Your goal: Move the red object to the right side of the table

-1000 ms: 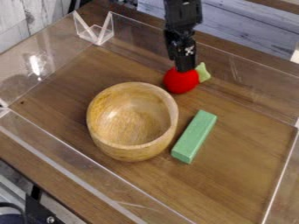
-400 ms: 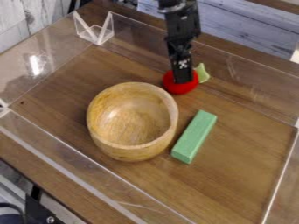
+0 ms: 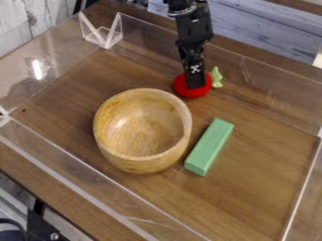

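Centrally, upper frame: the red object (image 3: 193,88) rests on the bench (image 3: 270,151), with the claw (image 3: 191,72) spread fully wide over it, gripping nothing. Closing off-centre could squirt the rounded toy toward the wooden bowl (image 3: 142,129) or green block (image 3: 209,147).

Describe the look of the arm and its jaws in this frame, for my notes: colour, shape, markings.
The arm is black and boxy, coming down from the top edge in stacked segments. The gripper is black as well, narrow and slim, with small white markings on its lower face, one like a cross. A bit of pale trim shows near the top. No loose cables are visible.
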Available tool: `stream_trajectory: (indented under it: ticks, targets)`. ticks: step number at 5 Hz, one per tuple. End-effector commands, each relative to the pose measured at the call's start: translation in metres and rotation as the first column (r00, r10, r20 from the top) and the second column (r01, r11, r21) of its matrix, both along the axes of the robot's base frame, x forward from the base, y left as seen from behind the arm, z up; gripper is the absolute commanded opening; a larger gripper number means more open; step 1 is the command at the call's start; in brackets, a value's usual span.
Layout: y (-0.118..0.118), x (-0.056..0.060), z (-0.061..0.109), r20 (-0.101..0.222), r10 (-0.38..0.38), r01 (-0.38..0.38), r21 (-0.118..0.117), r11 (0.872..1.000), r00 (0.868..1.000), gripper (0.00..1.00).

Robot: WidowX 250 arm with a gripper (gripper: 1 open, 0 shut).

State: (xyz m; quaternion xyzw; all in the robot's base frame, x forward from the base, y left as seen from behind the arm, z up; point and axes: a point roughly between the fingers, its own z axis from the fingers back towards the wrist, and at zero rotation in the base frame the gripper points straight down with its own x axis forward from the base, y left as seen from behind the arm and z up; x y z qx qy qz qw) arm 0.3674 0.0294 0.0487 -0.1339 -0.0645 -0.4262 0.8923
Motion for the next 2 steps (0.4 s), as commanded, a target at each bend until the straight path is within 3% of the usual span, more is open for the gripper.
stream_trajectory:
  ticks: [1,2]
  targets:
    - [-0.009,0.008,0.021,0.046,-0.002,0.001,0.008,1.0,0.999,0.0]
    - [-0.022,0.009,0.029,0.039,-0.009,0.009,0.015,1.0,0.999,0.0]
